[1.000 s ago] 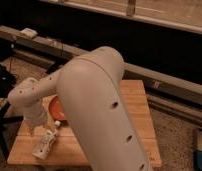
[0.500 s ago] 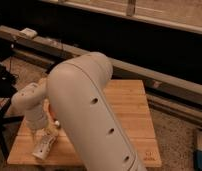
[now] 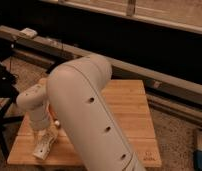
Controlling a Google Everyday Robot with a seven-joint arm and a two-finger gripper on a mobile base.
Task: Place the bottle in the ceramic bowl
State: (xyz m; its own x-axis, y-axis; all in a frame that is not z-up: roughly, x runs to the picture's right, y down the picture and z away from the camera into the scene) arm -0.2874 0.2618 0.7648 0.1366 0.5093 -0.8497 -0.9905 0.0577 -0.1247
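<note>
My gripper (image 3: 44,144) hangs low over the front left part of the wooden table (image 3: 131,107), pointing down at the boards, and stands open. The big pale arm (image 3: 89,115) fills the middle of the camera view. It covers nearly all of the ceramic bowl, of which only a small orange sliver (image 3: 56,122) shows just right of the wrist. The white bottle is in view; it lies on the table below the whitish gripper.
A long dark ledge (image 3: 144,70) with a rail runs behind the table. A dark stand (image 3: 4,87) is at the left edge. Speckled floor (image 3: 179,135) lies to the right, with a blue object (image 3: 201,150) at the frame's right edge.
The arm has swung nearer and leftward, covering the orange bowl that showed a second ago. The gripper has stayed low over the table's front left.
</note>
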